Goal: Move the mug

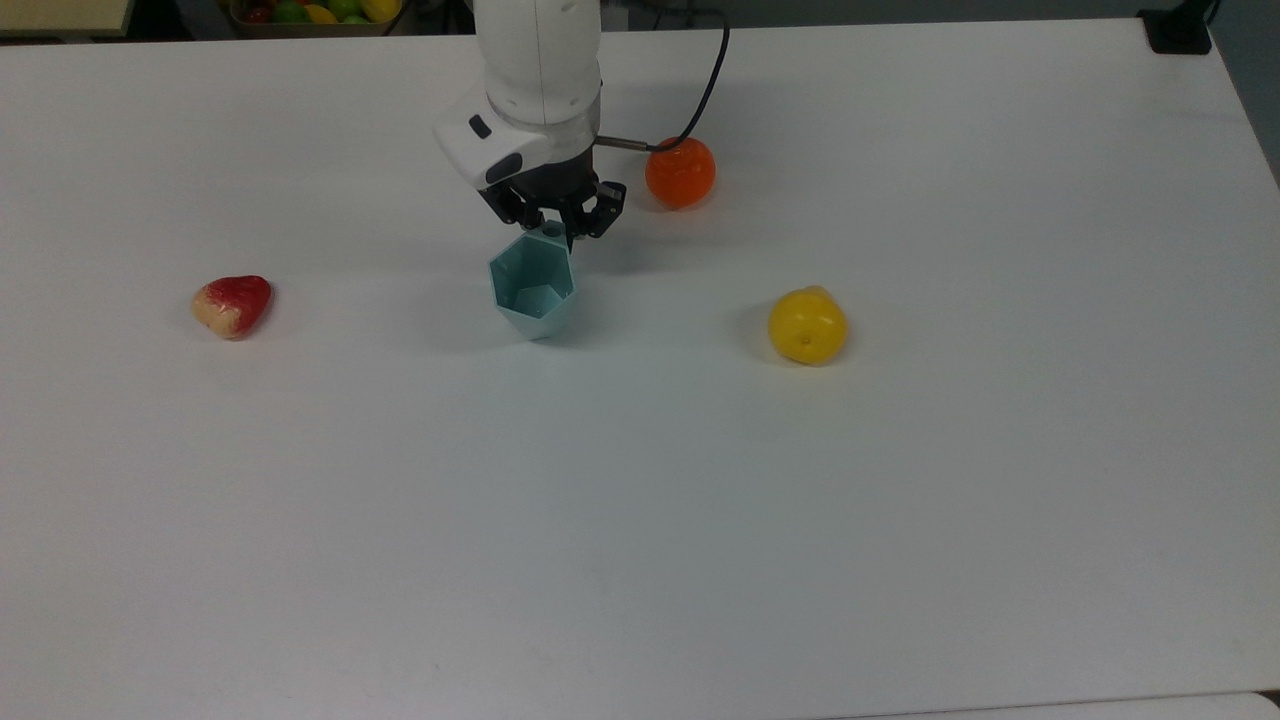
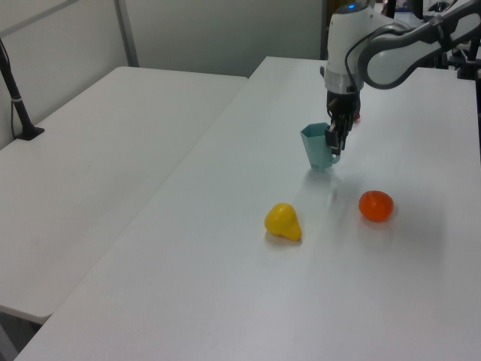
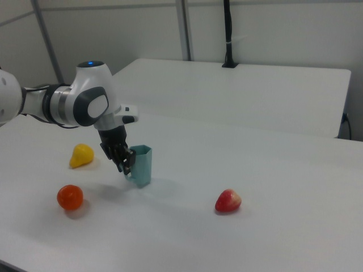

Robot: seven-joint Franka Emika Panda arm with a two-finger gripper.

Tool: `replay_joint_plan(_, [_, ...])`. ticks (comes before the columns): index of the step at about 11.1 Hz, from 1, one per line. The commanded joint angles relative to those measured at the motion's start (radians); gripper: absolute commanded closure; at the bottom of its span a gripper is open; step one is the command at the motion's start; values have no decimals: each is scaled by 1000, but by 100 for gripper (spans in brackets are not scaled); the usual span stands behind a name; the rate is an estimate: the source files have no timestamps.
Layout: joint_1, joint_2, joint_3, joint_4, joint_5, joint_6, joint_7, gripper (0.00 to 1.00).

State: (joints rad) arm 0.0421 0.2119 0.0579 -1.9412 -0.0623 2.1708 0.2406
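The pale teal mug (image 1: 532, 288) with hexagonal faceted sides hangs upright just above or at the white table, near its middle (image 2: 317, 145) (image 3: 141, 165). My gripper (image 1: 556, 229) is shut on the mug's handle, on the side toward the top view's upper edge (image 2: 331, 141) (image 3: 126, 162). The arm reaches down from the top view's upper edge.
An orange fruit (image 1: 680, 172) lies close to the arm's right in the top view. A yellow fruit (image 1: 807, 325) lies farther right, a red-and-cream fruit (image 1: 232, 304) to the left. A bin of fruits (image 1: 318, 12) stands beyond the table's far edge. A second table (image 2: 113, 150) adjoins.
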Motion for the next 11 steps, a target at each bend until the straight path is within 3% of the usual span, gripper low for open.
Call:
replay_joint_plan(1, [38, 41, -15, 8, -60, 30, 87, 76])
replay_joint_plan(3, [38, 57, -15, 10, -70, 47, 109, 70])
replay_joint_plan(4, [36, 54, -15, 11, -70, 44, 109, 54])
replay_joint_plan(5, [36, 43, -15, 11, -70, 34, 109, 23])
replay_joint_plan(7, [29, -11, -15, 13, -70, -69, 103, 2])
replay_joint_plan(11, [-22, -144, -24, 22, -64, -201, 79, 0])
